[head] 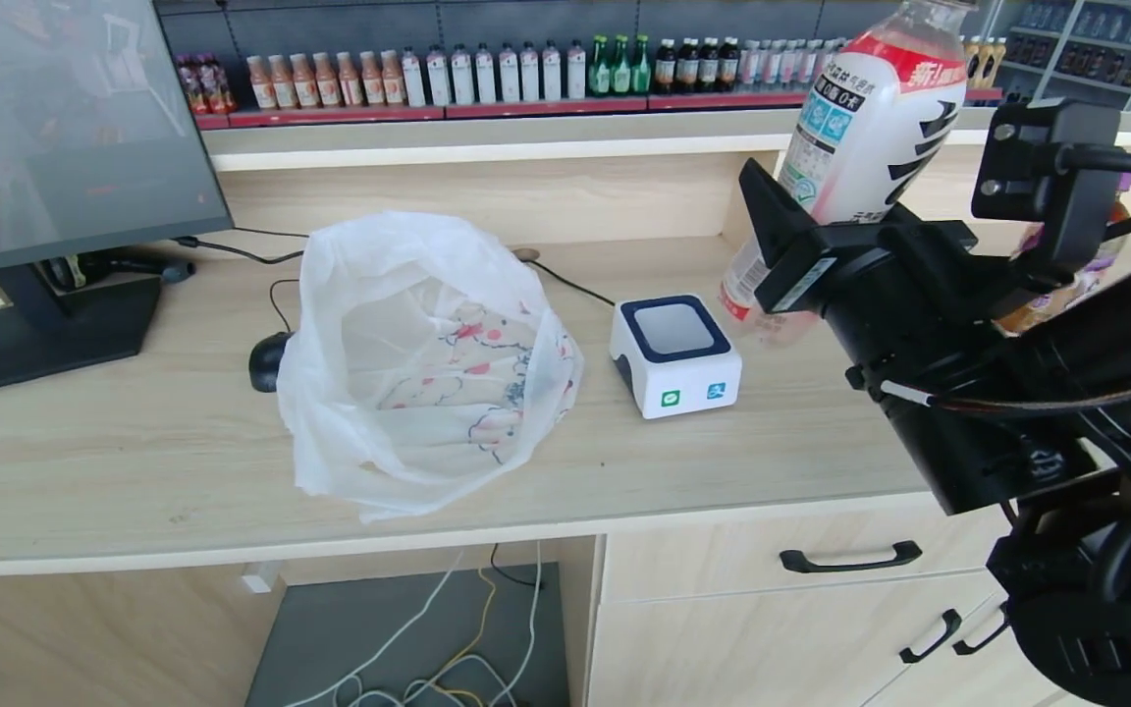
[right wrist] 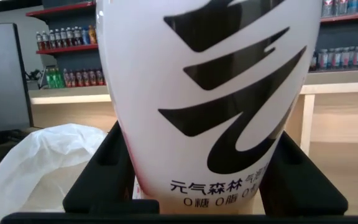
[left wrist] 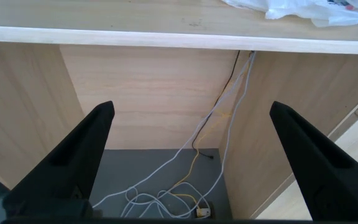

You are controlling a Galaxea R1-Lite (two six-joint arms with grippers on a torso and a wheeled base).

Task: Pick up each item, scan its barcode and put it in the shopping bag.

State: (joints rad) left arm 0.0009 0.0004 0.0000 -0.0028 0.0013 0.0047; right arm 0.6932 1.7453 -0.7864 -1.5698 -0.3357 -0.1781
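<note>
The right end effector (head: pixel 826 245) is clamped on a white drink bottle (head: pixel 870 118), holding it tilted in the air just right of the scanner (head: pixel 675 355), lower end toward the scanner and neck leaning up and to the right. The bottle's cap is cut off at the head view's top edge, and the fingers cover part of its lower body. From the right wrist, the bottle (right wrist: pixel 210 93) stands between 2 black fingers (right wrist: pixel 104 168), its top and base both out of frame.

The white plastic shopping bag (head: pixel 423 358) sits open on the tabletop (head: pixel 134 462) left of the scanner, close beside it. A printed pattern shows faintly through the film, but the bag's contents are hard to make out. A black mouse (head: pixel 266 361) is half hidden behind the bag's left side. A monitor (head: pixel 55 128) stands at far left, its screen cut off.

Behind the right arm, 1 more item (head: pixel 1056 295) is too covered to identify.

The left end effector (left wrist: pixel 191 155) hangs below the tabletop edge with fingers wide apart, gripping nothing, facing loose cables (left wrist: pixel 185 186) in the recess.
</note>
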